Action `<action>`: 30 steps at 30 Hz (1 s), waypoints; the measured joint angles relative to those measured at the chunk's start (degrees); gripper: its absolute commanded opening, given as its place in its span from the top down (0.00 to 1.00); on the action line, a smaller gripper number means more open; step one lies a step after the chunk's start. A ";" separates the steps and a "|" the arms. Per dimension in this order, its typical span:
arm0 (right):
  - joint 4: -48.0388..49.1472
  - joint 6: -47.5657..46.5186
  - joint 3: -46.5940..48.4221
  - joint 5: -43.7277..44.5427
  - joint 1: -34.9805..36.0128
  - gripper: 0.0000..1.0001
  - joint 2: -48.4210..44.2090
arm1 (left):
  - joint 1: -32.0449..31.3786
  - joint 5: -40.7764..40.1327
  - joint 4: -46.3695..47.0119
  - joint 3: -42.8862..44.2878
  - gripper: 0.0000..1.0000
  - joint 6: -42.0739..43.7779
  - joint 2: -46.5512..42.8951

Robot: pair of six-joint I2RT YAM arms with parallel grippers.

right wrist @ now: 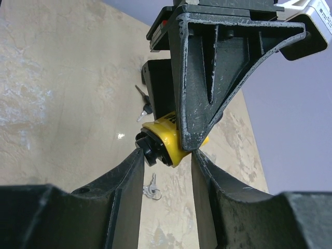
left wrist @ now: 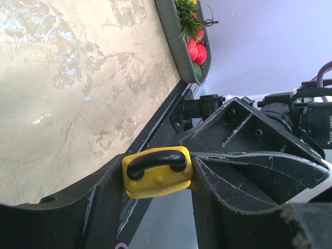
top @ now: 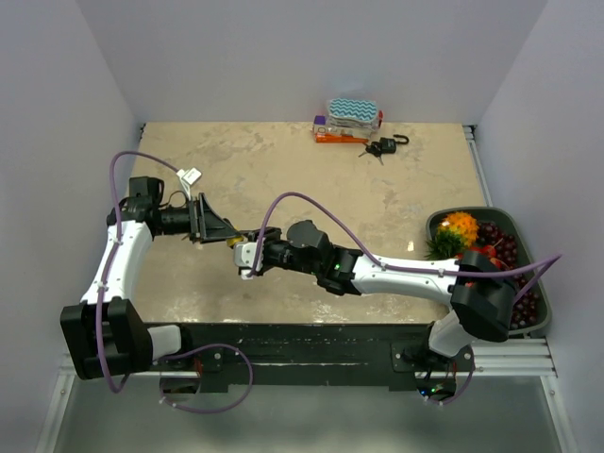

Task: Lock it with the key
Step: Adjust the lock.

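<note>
While the left end effector (left wrist: 158, 182) clamps the yellow padlock (left wrist: 155, 176), its print illegible, the right end effector (right wrist: 167, 155) clamps it too.

Padlock (left wrist: 158, 182): yellow, black shackle (left wrist: 155, 160). Table (top: 283, 179): beige, marbled. Tray (left wrist: 175, 46): dark grey (fruit (left wrist: 198, 52) in it red, orange, green). Pouch (top: 352, 107): teal zigzag on white. Cables (top: 294, 194): purple. Arms (top: 396, 274): white and black.

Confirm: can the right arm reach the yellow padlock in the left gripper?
Yes: the right gripper is already closed on the yellow padlock, nothing between them; the left gripper holds it from the opposite side.
</note>
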 measured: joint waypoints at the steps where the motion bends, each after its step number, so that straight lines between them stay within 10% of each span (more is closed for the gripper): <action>1: 0.00 0.15 0.00 -0.02 0.00 0.71 0.00 | 0.00 0.00 0.07 0.00 1.00 -0.02 0.02; 30: 0.17 -6.54 -6.03 -7.50 -2.36 0.33 -8.46 | -2.82 8.17 -5.70 -0.02 1.00 0.63 2.21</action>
